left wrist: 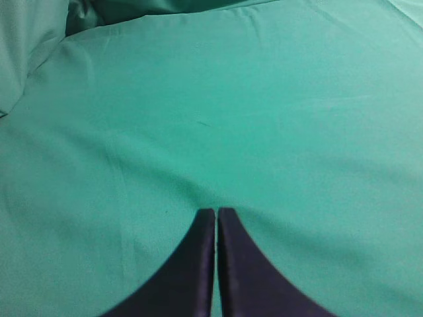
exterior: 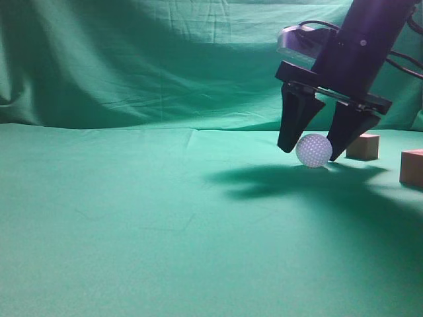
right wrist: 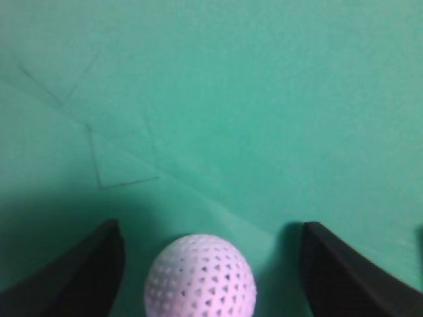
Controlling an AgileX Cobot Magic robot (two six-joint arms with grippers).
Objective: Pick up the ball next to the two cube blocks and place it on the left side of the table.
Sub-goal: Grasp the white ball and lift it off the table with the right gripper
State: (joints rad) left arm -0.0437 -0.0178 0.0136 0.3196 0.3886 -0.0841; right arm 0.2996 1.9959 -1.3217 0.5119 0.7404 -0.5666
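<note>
The white dimpled ball (exterior: 314, 150) rests on the green table (exterior: 132, 224) at the right. My right gripper (exterior: 310, 153) is open and straddles the ball, one black finger on each side, tips near the cloth. In the right wrist view the ball (right wrist: 200, 277) sits between the two fingers with gaps on both sides, nearer the left one; the gripper (right wrist: 210, 228) is wide open. Two reddish-brown cube blocks stand right of the ball: one (exterior: 363, 146) just behind the gripper, one (exterior: 412, 167) at the right edge. My left gripper (left wrist: 217, 211) is shut and empty over bare cloth.
A wrinkled green backdrop (exterior: 132, 59) hangs behind the table. The table's left and middle show only smooth green cloth with faint creases (right wrist: 99, 165). The right arm's shadow (exterior: 297, 181) lies on the cloth under the gripper.
</note>
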